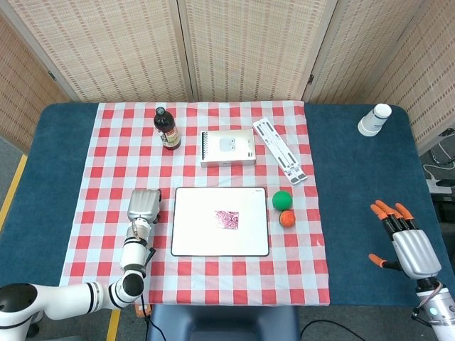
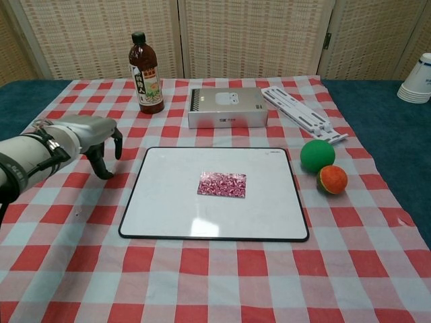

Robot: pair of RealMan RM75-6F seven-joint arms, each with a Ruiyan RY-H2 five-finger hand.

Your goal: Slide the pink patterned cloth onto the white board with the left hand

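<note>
The small pink patterned cloth point(image 2: 222, 184) lies flat near the middle of the white board with a thin black rim point(image 2: 156, 222), nothing touching it; the board rests on the red-and-white checked tablecloth point(image 2: 222, 276) covering the dark blue tabletop point(image 1: 355, 177); the left hand point(image 2: 91, 138) sits just left of the board, apart from it, fingers curled downward with their tips close to the tablecloth, holding nothing; far off to the right over the bare blue surface, the right hand point(image 1: 407, 241) shows fingers spread and orange-tipped, empty; right of the board a green ball point(image 2: 317, 155) and an orange ball point(image 2: 332, 180) sit just beside each other; beyond the board stands a grey rectangular box point(image 2: 227, 107), a white slatted folding stand point(image 2: 303, 113) to its right, and a dark glass bottle with a black cap point(image 2: 146, 67) to its left, its label print too small to read; white paper cups point(image 1: 374, 119) stand at the far right corner.
</note>
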